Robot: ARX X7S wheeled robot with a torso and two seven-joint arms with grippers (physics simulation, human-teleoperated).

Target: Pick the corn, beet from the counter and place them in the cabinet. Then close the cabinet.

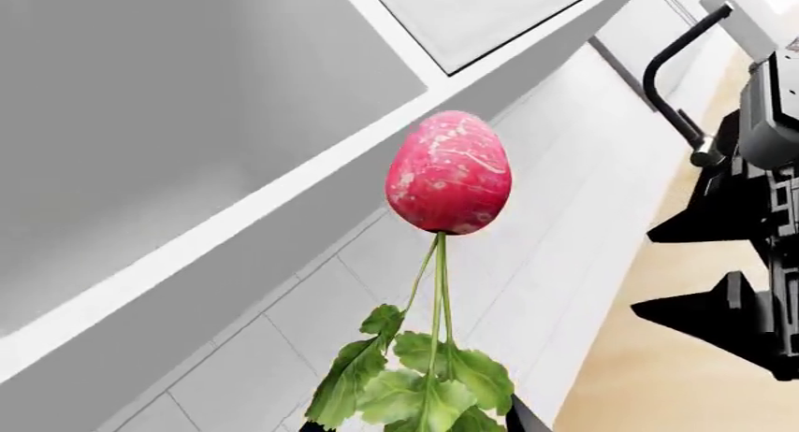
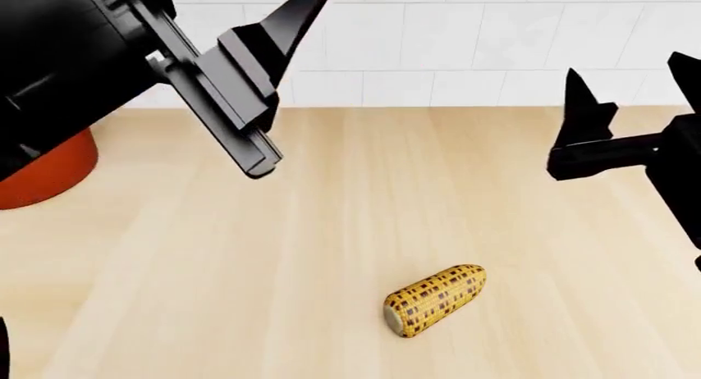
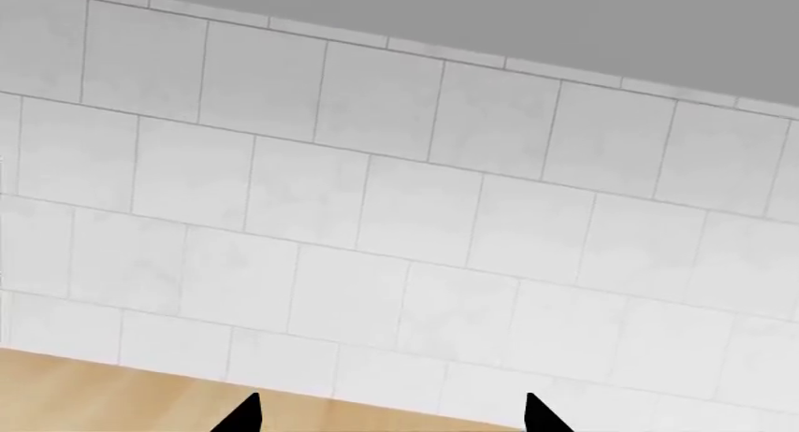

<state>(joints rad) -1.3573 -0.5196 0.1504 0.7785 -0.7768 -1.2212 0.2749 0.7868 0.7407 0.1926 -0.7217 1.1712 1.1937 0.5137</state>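
L fingers (image 1: 413, 427) clamped on beet (image 1: 448, 173) leaves only; thin stem may slip en route to cabinet. R fingers (image 3: 387, 415) apart. Corn (image 2: 435, 299) on table (image 2: 328, 231), 6 o'clock.

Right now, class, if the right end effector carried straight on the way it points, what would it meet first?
Probably the white tiled wall. The right end effector faces it squarely, with only a strip of counter below its tips and nothing visible between; the depth is hard to judge.

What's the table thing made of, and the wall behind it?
The light beige counter looks like wood, or a wood-look laminate: fine straight grain lines run along it, with a matte finish. The white wall looks like ceramic tile: rectangular pieces with thin grey grout lines and a faint sheen.
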